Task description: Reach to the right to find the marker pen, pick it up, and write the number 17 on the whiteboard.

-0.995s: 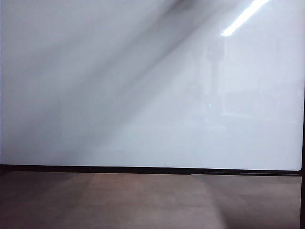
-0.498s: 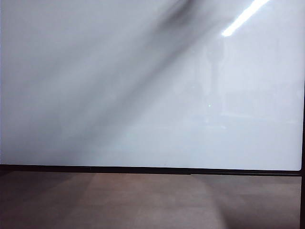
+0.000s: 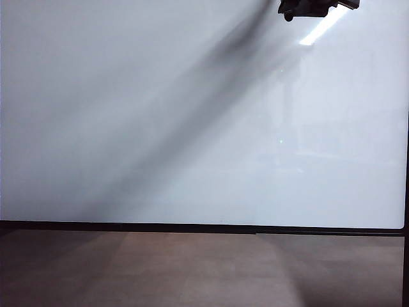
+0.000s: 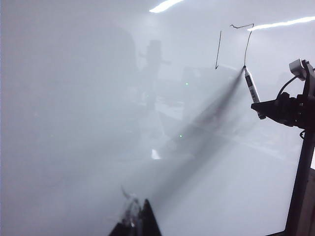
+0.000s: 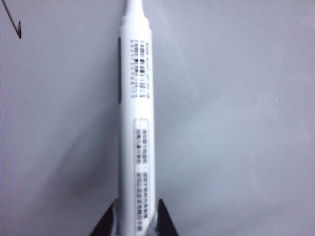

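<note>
While the whiteboard (image 3: 192,128) fills nearly the whole exterior view, only its thin black frame (image 3: 192,228) and a strip of brown-grey table (image 3: 192,268) lie below it, with nothing standing on either. A long grey shadow slants across the glossy board, and a ceiling light glares near its upper right. The right tool (image 4: 263,109) comes in at the far right, with wide bare board beside and below it, its two dark fingers (image 5: 106,223) pinching the white marker pen (image 5: 135,123) at its rear end. The pen's long axis runs steeply upward, crosswise to the fingers, nib on the board at the foot of a thin "7" stroke (image 4: 246,46), a "1" stroke (image 4: 217,49) beside it. The left tool (image 4: 140,221) hangs apart from the writing, seemingly pressed together.
</note>
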Action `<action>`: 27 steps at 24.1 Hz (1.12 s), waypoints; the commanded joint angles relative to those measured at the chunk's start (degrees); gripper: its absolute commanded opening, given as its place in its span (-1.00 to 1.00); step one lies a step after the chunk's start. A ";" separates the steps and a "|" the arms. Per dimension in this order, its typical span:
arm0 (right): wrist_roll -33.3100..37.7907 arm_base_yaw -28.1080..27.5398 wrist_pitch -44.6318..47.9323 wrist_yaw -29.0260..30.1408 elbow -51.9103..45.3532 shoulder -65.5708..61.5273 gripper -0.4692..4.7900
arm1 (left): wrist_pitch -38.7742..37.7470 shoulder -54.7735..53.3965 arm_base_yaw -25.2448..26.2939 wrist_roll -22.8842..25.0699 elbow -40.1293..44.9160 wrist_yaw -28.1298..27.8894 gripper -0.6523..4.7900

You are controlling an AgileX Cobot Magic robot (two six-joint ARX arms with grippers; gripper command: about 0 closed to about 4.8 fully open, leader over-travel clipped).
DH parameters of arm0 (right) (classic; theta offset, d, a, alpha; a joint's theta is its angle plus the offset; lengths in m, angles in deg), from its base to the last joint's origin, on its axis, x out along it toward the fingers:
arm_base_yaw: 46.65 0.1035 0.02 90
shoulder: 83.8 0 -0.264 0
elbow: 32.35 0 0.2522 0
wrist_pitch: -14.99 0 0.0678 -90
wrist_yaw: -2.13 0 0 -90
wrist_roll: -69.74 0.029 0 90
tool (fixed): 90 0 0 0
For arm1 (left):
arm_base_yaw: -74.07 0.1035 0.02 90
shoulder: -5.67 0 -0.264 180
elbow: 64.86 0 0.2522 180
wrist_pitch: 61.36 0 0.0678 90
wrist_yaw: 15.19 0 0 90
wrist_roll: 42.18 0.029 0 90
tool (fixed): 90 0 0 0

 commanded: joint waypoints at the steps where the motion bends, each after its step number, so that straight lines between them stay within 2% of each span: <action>1: 0.90 0.00 -0.50 -0.85 -0.13 -0.13 -0.84 | 0.57 -0.09 0.07 0.07 -0.22 0.17 -0.78; 14: 2.19 0.13 0.13 0.52 -1.77 1.36 -0.84 | 0.57 -0.09 0.07 0.07 -0.20 0.17 -0.78; 27: 0.61 5.11 -3.34 -0.28 -6.16 10.32 -0.84 | 0.55 -0.09 0.07 0.07 -0.13 0.17 -0.78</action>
